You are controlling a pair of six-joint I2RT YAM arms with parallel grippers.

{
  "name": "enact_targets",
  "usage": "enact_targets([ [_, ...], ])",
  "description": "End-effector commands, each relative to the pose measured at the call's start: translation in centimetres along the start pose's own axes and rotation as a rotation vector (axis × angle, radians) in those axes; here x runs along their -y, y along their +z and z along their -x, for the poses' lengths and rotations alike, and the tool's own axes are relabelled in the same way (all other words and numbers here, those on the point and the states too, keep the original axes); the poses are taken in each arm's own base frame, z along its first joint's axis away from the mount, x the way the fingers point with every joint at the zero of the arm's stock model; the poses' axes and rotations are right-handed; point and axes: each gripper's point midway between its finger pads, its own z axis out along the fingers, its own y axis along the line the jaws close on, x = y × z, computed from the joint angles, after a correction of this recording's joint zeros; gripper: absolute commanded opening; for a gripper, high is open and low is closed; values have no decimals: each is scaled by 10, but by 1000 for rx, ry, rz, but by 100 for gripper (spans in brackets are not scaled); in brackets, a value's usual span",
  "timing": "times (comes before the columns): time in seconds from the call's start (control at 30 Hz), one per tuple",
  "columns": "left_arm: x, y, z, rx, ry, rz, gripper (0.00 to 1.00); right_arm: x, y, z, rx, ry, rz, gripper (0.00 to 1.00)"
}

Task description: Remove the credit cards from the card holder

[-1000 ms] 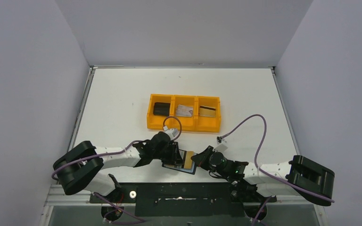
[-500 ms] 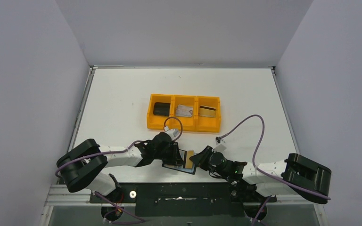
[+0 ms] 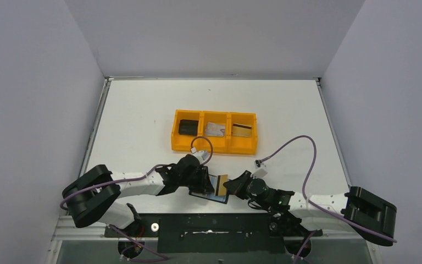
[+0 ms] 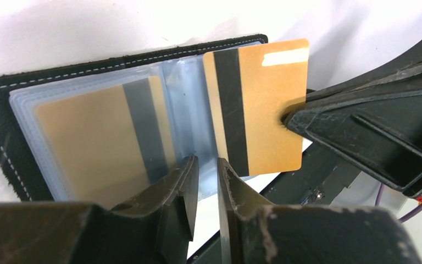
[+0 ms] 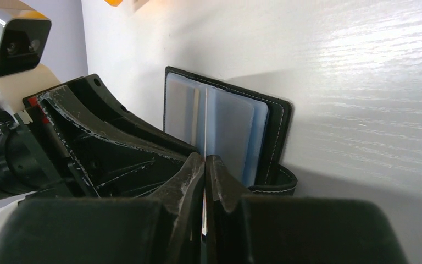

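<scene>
Right gripper (image 3: 228, 186) was clamped shut on the gold card (image 4: 261, 104), pinching its outer long edge. The card stood mostly over the card holder (image 4: 115, 66), only a corner sticking out past the shiny right-hand pocket. Against a second earlier, the right wrist had backed a little away from the card holder to the right, elbow swung further out, purple cable loop wider, and the card had come slightly further out with it. Left gripper (image 4: 206, 165) stayed at the card holder's near edge by the fold, jaws a narrow gap apart; could not tell if they nipped the clear sleeve. Pocketed gold card (image 4: 99, 143) sat inside the left pocket. Card holder lay open and flat on the white table (image 3: 143, 110), same spot. Beyond the card holder, the orange tray (image 3: 214, 147) was unchanged: black block (image 3: 187, 127) in the left compartment, silvery card (image 3: 215, 129) in the middle, striped tray card (image 3: 242, 129) on the right
</scene>
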Motion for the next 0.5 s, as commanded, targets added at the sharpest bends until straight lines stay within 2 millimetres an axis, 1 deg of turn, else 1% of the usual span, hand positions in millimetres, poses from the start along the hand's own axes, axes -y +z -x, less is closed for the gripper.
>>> enact_targets([
  [0.0,27,-15,29,92,49,-42,21,-3,-7,17,71,-28,6,0],
  [0.13,30,-30,48,158,74,-2,27,-9,-14,28,109,-61,16,0],
  [0.2,25,-41,58,187,82,55,29,-14,-18,34,128,-85,24,0],
  [0.3,21,-62,79,237,90,108,34,-18,-22,41,153,-115,27,0],
  [0.4,11,-84,100,288,85,151,40,-24,-25,48,178,-142,34,0],
  [0.47,2,-100,112,320,81,179,49,-29,-26,53,196,-158,40,0],
])
